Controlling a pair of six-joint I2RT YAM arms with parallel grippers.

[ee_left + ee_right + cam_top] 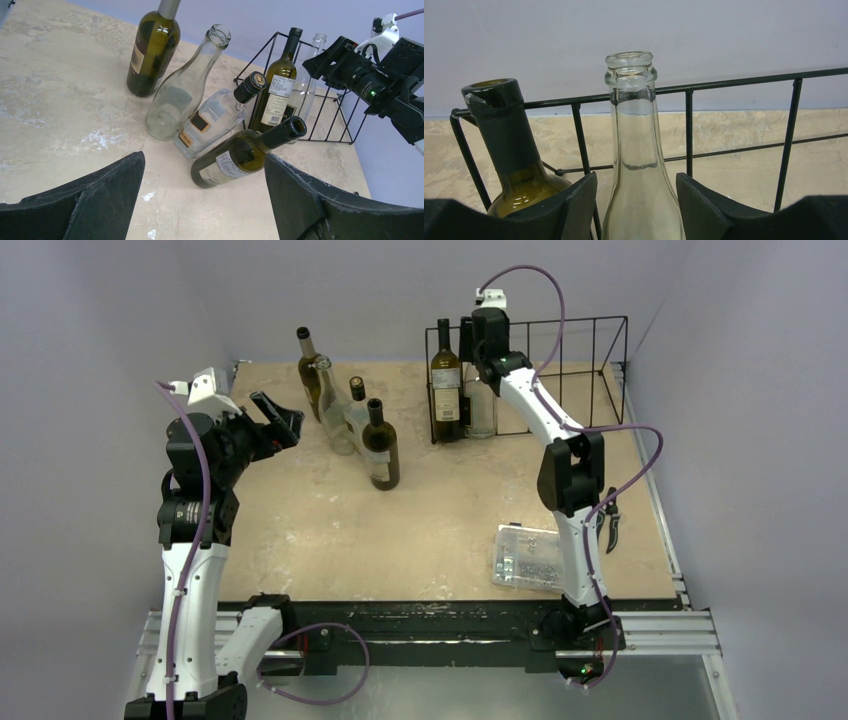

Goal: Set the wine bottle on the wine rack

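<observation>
Far right on the beige marbled table (pixel 330 530), under plain lavender walls (pixel 380 290), the black wine rack (pixel 596 360) holds a green bottle (pixel 446 380) and, just right of it, the clear wine bottle (pixel 636 150), both upright. Right gripper (pixel 636 177) is parted around the clear bottle's neck, with gaps on both sides. Left gripper (pixel 280 415) hovers far left, spread wide and empty, near four loose bottles (pixel 352 415).

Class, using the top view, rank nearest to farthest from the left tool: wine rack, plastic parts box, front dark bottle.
1. The front dark bottle, centre-left, right of the left tool.
2. The wine rack, back right.
3. The plastic parts box, near right.
</observation>
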